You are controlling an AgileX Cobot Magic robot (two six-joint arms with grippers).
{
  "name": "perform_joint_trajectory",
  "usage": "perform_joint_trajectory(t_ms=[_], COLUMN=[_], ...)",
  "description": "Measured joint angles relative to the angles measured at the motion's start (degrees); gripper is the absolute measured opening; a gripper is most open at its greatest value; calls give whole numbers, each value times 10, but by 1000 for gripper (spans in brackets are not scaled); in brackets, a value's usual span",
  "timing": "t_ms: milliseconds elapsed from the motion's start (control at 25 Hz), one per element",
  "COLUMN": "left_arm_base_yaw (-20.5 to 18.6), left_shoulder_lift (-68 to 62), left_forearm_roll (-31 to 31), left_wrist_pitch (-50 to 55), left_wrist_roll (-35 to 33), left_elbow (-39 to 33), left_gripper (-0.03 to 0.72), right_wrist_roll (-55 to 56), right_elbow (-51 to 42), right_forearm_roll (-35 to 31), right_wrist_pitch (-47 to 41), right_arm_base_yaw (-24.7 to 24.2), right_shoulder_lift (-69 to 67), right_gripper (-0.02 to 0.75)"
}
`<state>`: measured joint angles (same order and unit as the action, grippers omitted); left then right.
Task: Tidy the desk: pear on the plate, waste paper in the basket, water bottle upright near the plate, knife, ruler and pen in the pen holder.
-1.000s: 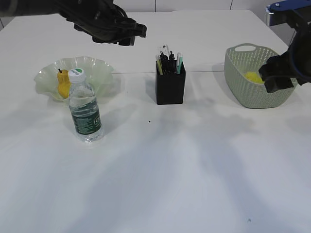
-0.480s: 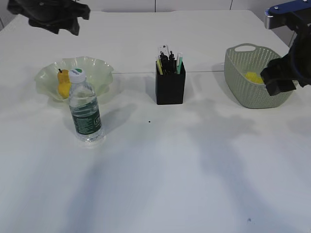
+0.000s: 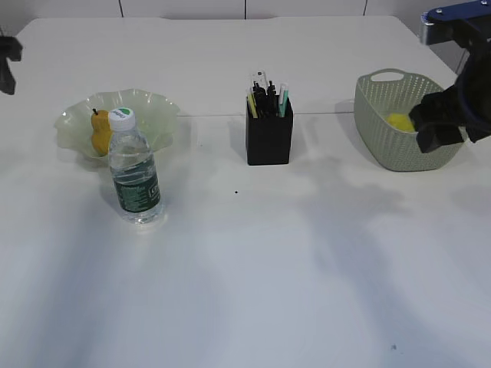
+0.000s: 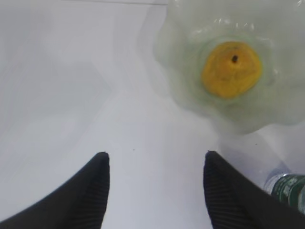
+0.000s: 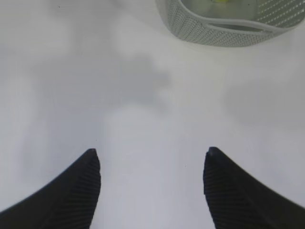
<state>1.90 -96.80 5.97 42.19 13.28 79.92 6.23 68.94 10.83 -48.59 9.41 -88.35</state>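
The yellow pear (image 3: 100, 133) lies on the pale green wavy plate (image 3: 157, 103). A capped water bottle (image 3: 135, 173) stands upright just in front of the plate. Several pens and thin sticks (image 3: 267, 96) stand in the black pen holder (image 3: 268, 142); I cannot tell knife or ruler apart among them. Yellow waste paper (image 3: 399, 121) lies in the green basket (image 3: 383, 149). My left gripper (image 4: 156, 160) is open and empty over bare table beside the plate (image 4: 190, 102), with the pear (image 4: 231, 69) and the bottle (image 4: 288, 188) in sight. My right gripper (image 5: 151, 155) is open and empty, short of the basket (image 5: 219, 33).
The white table (image 3: 253, 268) runs wide in front of the objects. My right arm (image 3: 453, 107) hangs at the basket's right side. Only a dark sliver of my left arm (image 3: 6, 65) shows at the far left edge.
My left arm has swept from the back near the pen holder to the far left edge of the view, and its jaws have widened. The right arm has barely moved.
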Motion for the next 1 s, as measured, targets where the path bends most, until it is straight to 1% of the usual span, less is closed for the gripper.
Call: perform_joint_trajectory(t_ms=[120,280,400,560,760,880,1000], left_arm_base_yaw=[-13,-16,-16,-16,-16,-16,-16], left_shoulder_lift=[52,121,171,250,363,436,511], left_forearm_roll=[0,0,0,0,-5,-5,-5], left_wrist_pitch=[-24,-38,-39,-36,-13,11,44], left_wrist_roll=[-3,-4,-4,-5,-6,-6,-6], left_elbow=[-75,-160,-206,-261,-339,-375,-393], left_gripper=[445,445,445,445,445,445,445], right_wrist_roll=[-15,-23,-23,-24,-24,-24,-24], right_elbow=[0,0,-7,-59,-144,-171,-184], right_forearm_roll=[-28,-40,-42,-54,-67,-70,-71], right_wrist_pitch=[0,0,-1,-2,0,-4,-31], right_arm_base_yaw=[-26,-53,-63,-62,-62,-62,-62], right_shoulder_lift=[0,0,2,31,130,199,258], right_gripper=[503,502,502,503,503,502,502])
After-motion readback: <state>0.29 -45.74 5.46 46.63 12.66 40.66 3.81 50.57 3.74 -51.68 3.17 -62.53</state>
